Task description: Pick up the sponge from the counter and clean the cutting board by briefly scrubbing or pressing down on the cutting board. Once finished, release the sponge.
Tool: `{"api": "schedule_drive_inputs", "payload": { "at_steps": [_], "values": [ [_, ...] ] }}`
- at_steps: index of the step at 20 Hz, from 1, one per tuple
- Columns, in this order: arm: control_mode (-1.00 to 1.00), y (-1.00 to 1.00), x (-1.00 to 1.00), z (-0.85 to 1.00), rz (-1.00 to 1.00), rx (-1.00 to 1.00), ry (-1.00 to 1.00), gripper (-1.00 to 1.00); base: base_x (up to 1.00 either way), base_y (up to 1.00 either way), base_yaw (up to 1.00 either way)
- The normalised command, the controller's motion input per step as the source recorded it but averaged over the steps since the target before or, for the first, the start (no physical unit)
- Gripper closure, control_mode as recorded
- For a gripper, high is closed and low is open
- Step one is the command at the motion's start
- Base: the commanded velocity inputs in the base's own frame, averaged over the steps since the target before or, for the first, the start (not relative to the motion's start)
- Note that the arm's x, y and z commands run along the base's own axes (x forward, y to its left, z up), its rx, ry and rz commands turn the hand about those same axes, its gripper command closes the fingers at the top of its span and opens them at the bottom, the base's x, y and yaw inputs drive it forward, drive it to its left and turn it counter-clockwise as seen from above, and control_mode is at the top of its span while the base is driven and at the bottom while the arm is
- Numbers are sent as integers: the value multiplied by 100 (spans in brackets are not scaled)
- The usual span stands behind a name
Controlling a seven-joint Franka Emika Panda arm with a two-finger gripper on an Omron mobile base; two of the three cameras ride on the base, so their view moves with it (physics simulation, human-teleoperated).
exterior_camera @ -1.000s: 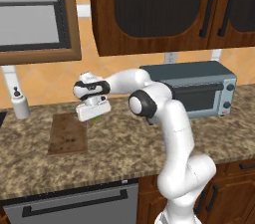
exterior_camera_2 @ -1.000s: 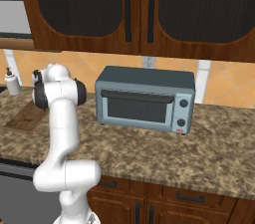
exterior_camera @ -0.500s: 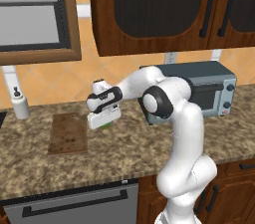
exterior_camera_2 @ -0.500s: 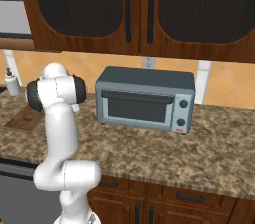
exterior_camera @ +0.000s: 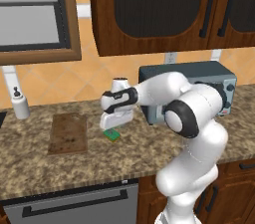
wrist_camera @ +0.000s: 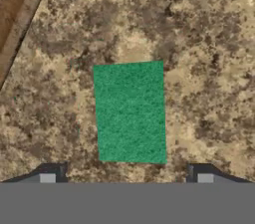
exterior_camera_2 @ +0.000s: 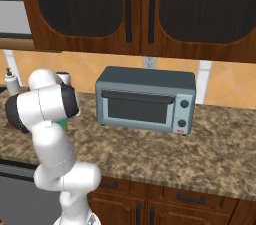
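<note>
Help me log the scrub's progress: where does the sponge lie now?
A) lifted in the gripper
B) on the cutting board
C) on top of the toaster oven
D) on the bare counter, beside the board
D: the sponge lies flat on the granite counter, clear of the cutting board, with the open gripper above it.

No text, label, brand, number or sign can be read anywhere. The grey-blue metal toaster oven (exterior_camera_2: 145, 100) carries a small red mark at its lower front corner, below its two round knobs, too small to read.
</note>
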Motion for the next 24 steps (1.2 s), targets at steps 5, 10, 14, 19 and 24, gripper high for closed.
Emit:
{"api": "schedule_drive_inputs", "payload": {
  "at_steps": [5, 10, 14, 19, 24],
  "values": [
    [-100, -14, -45, 55, 14, 11, 0, -100, 0, 0, 0],
    [-100, 0, -88, 72, 18, 0, -12, -100, 0, 0, 0],
    [-100, -24, -100, 69, 9, 0, -19, -100, 0, 0, 0],
    [-100, -41, -100, 74, 3, 2, -17, -100, 0, 0, 0],
    [-100, -54, -100, 47, 0, 8, -12, -100, 0, 0, 0]
  ]
}}
